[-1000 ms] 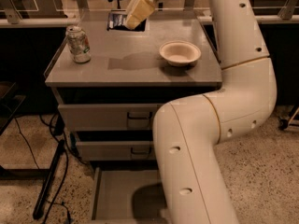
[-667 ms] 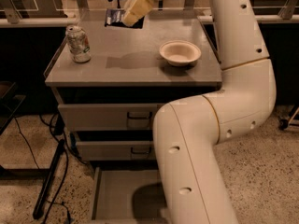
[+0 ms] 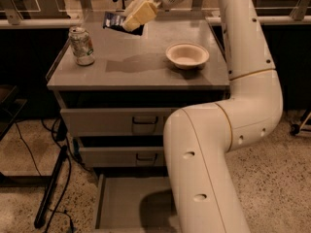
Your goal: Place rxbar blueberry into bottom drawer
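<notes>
My gripper (image 3: 130,19) hangs above the back of the cabinet top, its pale fingers (image 3: 138,13) shut on the rxbar blueberry (image 3: 115,22), a flat dark navy bar held clear of the surface and tilted. The bar casts a shadow on the top below it. The bottom drawer (image 3: 121,203) stands pulled open at floor level, showing a plain grey interior, partly hidden by my arm (image 3: 214,144).
A soda can (image 3: 81,45) stands at the left of the cabinet top (image 3: 131,69). A white bowl (image 3: 187,55) sits at the right. Two shut handled drawers (image 3: 145,124) lie above the open one. Cables and a black stand (image 3: 51,188) are on the floor at left.
My gripper has moved slightly to the left with the bar in it. The can, the bowl and the drawer have not moved.
</notes>
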`<action>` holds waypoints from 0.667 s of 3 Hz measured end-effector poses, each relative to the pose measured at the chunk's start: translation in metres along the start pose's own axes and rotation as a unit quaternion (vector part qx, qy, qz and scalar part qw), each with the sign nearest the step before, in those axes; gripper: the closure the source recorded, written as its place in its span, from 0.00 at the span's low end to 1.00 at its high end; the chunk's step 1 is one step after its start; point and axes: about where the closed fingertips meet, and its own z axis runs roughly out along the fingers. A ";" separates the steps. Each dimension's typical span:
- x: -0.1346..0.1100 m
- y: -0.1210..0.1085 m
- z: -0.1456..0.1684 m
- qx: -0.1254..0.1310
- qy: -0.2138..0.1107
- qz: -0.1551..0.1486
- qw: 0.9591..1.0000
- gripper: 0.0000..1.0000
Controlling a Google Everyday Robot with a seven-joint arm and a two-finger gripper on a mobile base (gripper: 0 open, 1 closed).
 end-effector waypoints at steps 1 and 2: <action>-0.003 0.003 0.013 -0.025 -0.032 0.012 0.999 1.00; -0.002 0.004 0.014 -0.027 -0.033 0.015 0.999 1.00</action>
